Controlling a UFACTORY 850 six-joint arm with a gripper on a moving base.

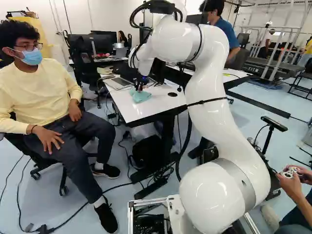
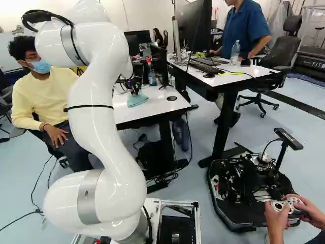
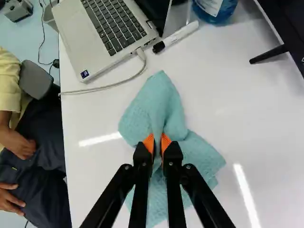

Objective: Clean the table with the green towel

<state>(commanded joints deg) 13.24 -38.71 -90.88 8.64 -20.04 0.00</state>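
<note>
Two orange pads have a raised fold of the green towel pinched between them, so from where I stand the gripper is clamped on the cloth. The rest of it spreads, rumpled, on the white table, near the edge where a seated person has their knees.

What worries me is the white cable running from the laptop over that edge: a wipe that way could snag it and drag the laptop round. The marker would roll off at a nudge, and the bottle of blue liquid could tip if a stroke reaches too far. With only a middle fold held, the cloth may bunch or slip out under a hard push, leaving bare fingers scraping the top. Better, I'd say, to begin with short, light strokes over the open part
</note>
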